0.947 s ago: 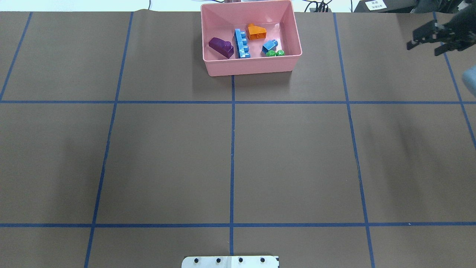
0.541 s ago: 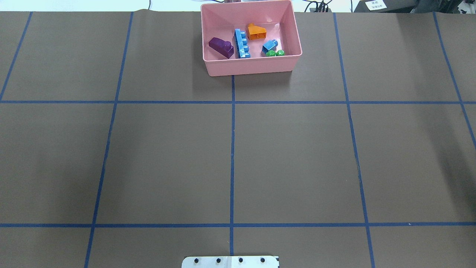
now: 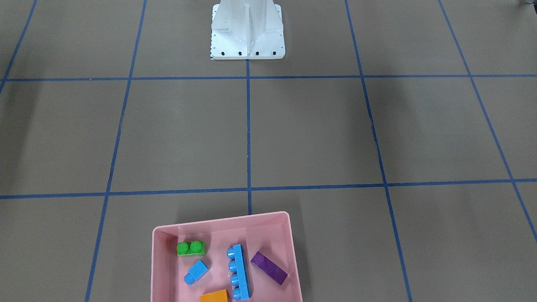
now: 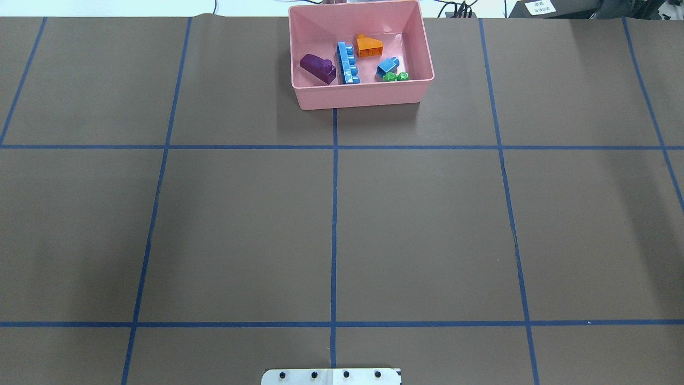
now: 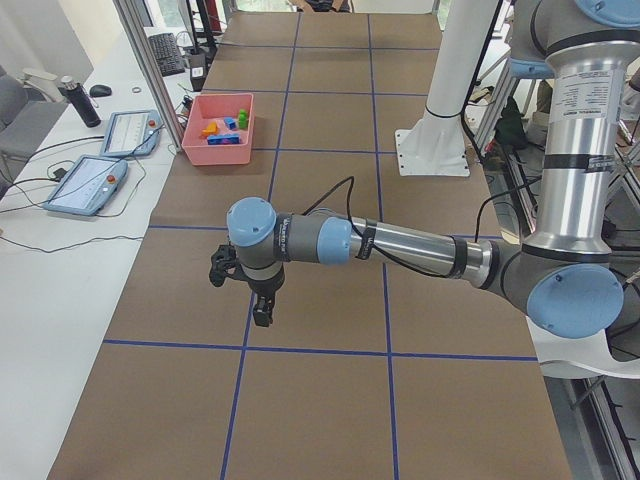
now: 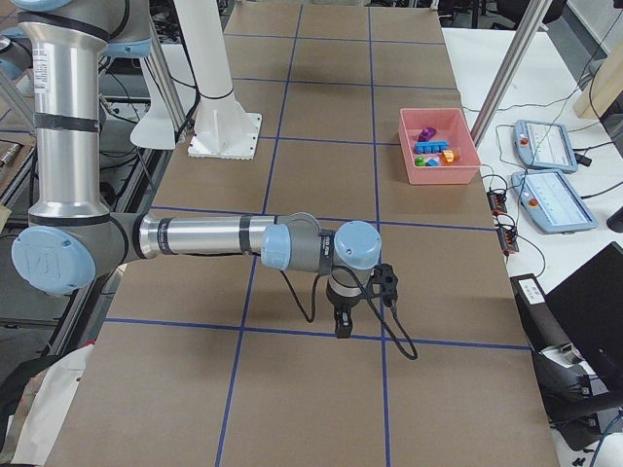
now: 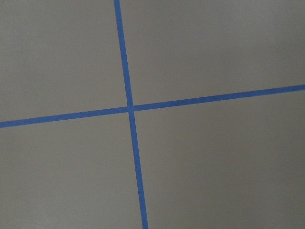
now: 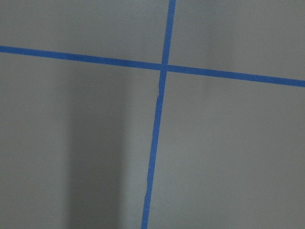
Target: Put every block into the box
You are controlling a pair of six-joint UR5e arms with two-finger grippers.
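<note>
The pink box [image 4: 363, 99] stands at the table's far edge, in the middle. Inside lie the purple sloped block [image 4: 318, 68], the long blue block [image 4: 347, 64], the orange sloped block [image 4: 368, 47], the small blue block [image 4: 387, 66] and the green block [image 4: 395, 76]. The front view shows the same box [image 3: 222, 220] and blocks. My left gripper [image 5: 240, 295] and right gripper [image 6: 365, 302] show only in the side views. Each hangs above the brown table, far from the box. I cannot tell whether they are open or shut.
The white robot base [image 3: 247, 33] stands at the table's near edge. Blue tape lines [image 4: 334, 214] divide the brown table cover into squares. Teach pendants [image 5: 85, 185] lie on the white bench beyond the box.
The right gripper, seen at the overhead view's top right edge 0.9 s ago, has left that view. The box and blocks have not moved.
</note>
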